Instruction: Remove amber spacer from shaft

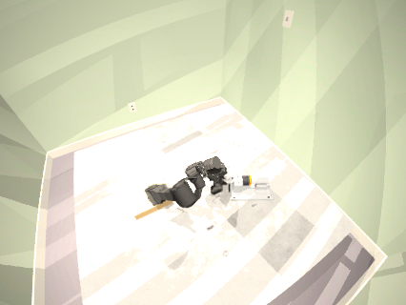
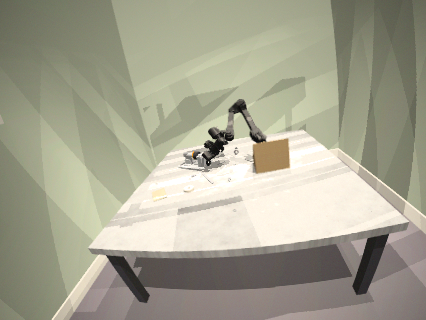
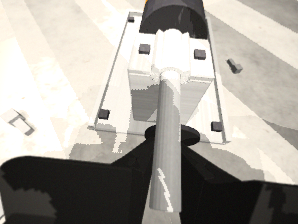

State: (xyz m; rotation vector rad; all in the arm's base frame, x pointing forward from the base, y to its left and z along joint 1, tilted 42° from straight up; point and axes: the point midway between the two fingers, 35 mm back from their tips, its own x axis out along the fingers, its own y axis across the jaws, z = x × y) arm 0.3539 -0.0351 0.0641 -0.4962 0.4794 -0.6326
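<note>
A pale grey shaft (image 3: pixel 167 145) runs from the white block (image 3: pixel 142 62) towards the wrist camera. My gripper (image 3: pixel 162 144) (image 1: pixel 228 184) (image 2: pixel 207 161) is shut on the shaft's near part, with a black disc (image 3: pixel 191 135) just beyond the fingers. A black cylinder (image 3: pixel 172 21) (image 1: pixel 246 180) sits beyond the white block. An amber ring (image 1: pixel 250 180) (image 2: pixel 193 155) shows at the cylinder's far side; only a sliver of it shows at the top of the wrist view. All stand over a white base plate (image 3: pixel 112 85) (image 1: pixel 253 196). The shaft's far end and other spacers cannot be made out.
An upright tan panel (image 2: pixel 271 156) (image 1: pixel 150 211) stands by the arm's base. A pale yellow square (image 2: pixel 159 194) and a small white disc (image 2: pixel 188 188) lie on the table (image 2: pixel 300 200). A small dark piece (image 3: pixel 234 65) lies beside the plate, and a bracket-like piece (image 3: pixel 21 121) on the other side.
</note>
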